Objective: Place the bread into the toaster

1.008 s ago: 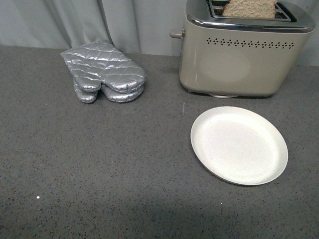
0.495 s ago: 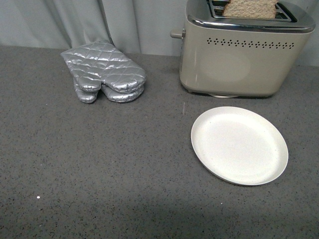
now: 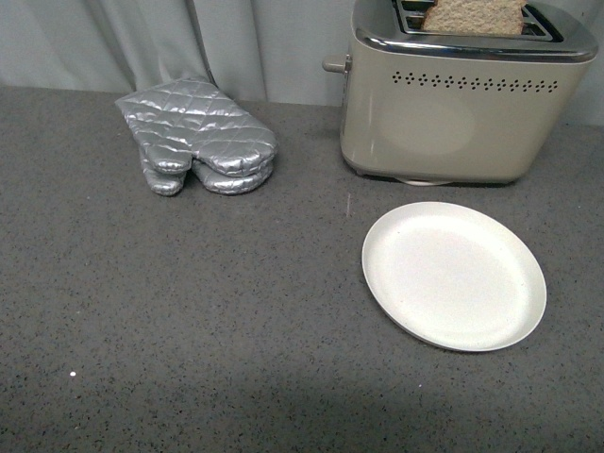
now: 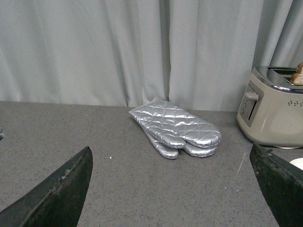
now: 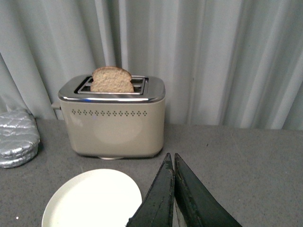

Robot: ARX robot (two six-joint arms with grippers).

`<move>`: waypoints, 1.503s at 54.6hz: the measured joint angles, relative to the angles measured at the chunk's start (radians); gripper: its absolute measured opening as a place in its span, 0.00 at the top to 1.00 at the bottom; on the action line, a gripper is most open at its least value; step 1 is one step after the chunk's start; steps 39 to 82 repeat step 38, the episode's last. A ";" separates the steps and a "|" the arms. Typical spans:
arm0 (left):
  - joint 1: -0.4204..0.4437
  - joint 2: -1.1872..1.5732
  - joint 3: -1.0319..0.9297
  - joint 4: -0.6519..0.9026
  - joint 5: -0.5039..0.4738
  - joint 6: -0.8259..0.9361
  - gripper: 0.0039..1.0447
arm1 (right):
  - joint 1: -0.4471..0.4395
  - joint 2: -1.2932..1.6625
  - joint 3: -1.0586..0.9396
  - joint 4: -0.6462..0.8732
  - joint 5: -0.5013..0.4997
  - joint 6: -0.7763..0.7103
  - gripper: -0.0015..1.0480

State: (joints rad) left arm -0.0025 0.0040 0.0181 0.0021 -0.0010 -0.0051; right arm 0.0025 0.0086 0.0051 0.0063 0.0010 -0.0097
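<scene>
Front overlooks counter; wrists low; toaster (image 3: 462,94) shared.

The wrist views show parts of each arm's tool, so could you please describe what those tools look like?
Only the fingers show. The left tool has two dark, near-black tapering fingers with a matte surface and lighter scuffs along one edge. The right tool has the same dark wedge-shaped fingers, narrowing to thin tips. No cables, markings or arm links are visible, and the front view shows neither arm.

Kitchen-like counter: toaster (image 3: 453,104), oven mitts (image 3: 196,137), plate (image 3: 454,276).
</scene>
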 joint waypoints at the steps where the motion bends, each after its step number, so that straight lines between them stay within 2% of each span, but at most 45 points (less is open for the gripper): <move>1: 0.000 0.000 0.000 0.000 0.000 0.000 0.06 | 0.000 -0.003 0.000 0.000 0.000 0.000 0.99; 3: 0.000 0.000 0.000 0.000 0.000 0.000 0.06 | 0.000 -0.003 0.000 -0.004 0.000 0.000 0.99; 13: 0.000 0.000 0.000 0.000 0.000 0.000 0.06 | 0.000 -0.003 0.000 -0.005 0.000 0.000 0.72; 24: 0.000 0.000 0.000 0.000 0.000 0.000 0.06 | 0.000 -0.005 0.000 -0.005 0.000 0.000 0.29; 31: 0.000 0.000 0.000 0.000 0.000 0.000 0.06 | 0.000 -0.005 0.000 -0.005 0.000 0.000 0.09; 82: 0.000 0.000 0.000 0.000 0.000 0.000 0.06 | 0.000 -0.005 0.000 -0.005 0.000 0.003 0.10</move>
